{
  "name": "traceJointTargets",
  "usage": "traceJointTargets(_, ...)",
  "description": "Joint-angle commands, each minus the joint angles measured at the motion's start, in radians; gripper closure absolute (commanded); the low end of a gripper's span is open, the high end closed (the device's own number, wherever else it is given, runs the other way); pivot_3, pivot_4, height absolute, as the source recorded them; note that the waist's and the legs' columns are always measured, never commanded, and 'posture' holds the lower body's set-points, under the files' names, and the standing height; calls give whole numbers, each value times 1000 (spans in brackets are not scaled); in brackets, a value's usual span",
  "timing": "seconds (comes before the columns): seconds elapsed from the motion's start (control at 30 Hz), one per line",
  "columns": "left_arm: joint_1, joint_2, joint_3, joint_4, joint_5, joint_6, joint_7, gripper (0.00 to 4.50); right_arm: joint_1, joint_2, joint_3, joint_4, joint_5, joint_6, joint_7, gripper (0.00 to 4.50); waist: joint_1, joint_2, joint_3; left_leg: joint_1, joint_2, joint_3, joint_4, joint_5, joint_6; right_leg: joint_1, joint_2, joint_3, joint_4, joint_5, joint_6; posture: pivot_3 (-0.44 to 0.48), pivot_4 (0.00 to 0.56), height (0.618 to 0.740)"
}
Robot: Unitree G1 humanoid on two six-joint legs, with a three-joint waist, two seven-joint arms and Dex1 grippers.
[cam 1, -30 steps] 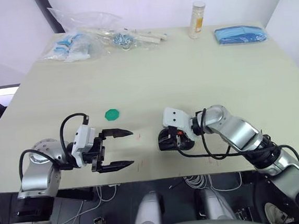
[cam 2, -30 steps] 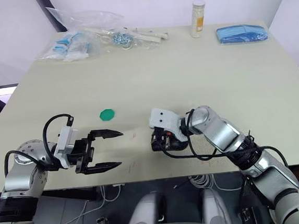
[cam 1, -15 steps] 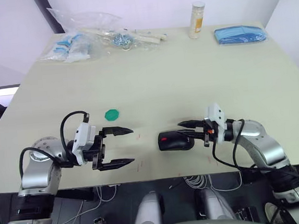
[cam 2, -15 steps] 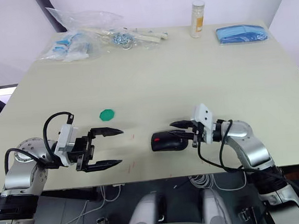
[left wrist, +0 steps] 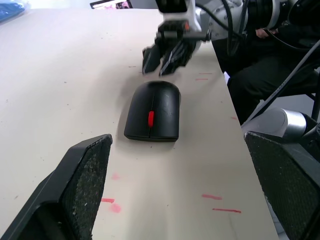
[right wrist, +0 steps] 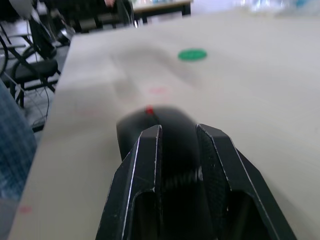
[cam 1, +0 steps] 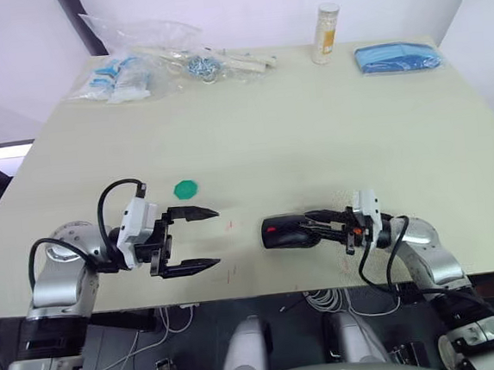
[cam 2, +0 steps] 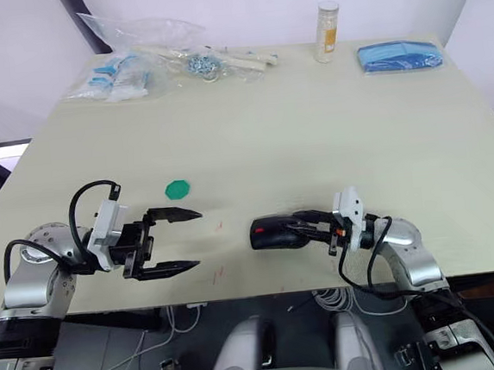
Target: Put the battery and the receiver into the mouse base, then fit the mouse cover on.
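Observation:
The mouse base, black with a red scroll wheel, lies near the table's front edge, wheel end toward my left arm. The glossy black mouse cover sits on it, so the mouse looks whole. The battery and the receiver are hidden. My right gripper lies low on the table at the mouse's rear end. Its fingers are drawn close together with nothing between them, tips at the mouse's rear. My left gripper stands open a short way left of the mouse, holding nothing.
A green round disc lies behind my left gripper. Along the far edge are clear plastic bags, a tall vial and a blue packet. The table's front edge runs just below both grippers.
My right gripper, down over the mouse a second ago, has drawn back to the right. The mouse stays put. My left gripper has barely moved.

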Motion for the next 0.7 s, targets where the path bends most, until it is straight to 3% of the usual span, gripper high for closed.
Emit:
traceJointTargets(0.03,-2,12,21,-12,-7,-1,-13,0,12,-9,39,61,-88,-47,-20,3369,-2,1,0,1,0,0,0,0,0,1,0,0,0,0,0,0,150,740)
traceJointTargets(0.33,50,11,49,-41,-16,17,34,0,28,-37,-32,-48,-10,-49,-31,3369,-11,2,1,9,3,5,-1,0,0,4,0,5,2,-1,2,0,150,740)
traceJointTargets(0.5,118,-31,150,-11,-8,35,201,0,135,-152,-204,-161,90,6,-65,3369,-4,2,1,9,2,6,-3,0,0,3,-2,9,0,-1,2,0,150,740)
traceJointTargets(0.7,216,-74,237,-9,-13,58,330,0,257,-215,-341,-202,135,25,-108,3369,0,1,1,11,3,6,-5,-1,0,3,-1,9,0,-1,2,0,150,740)
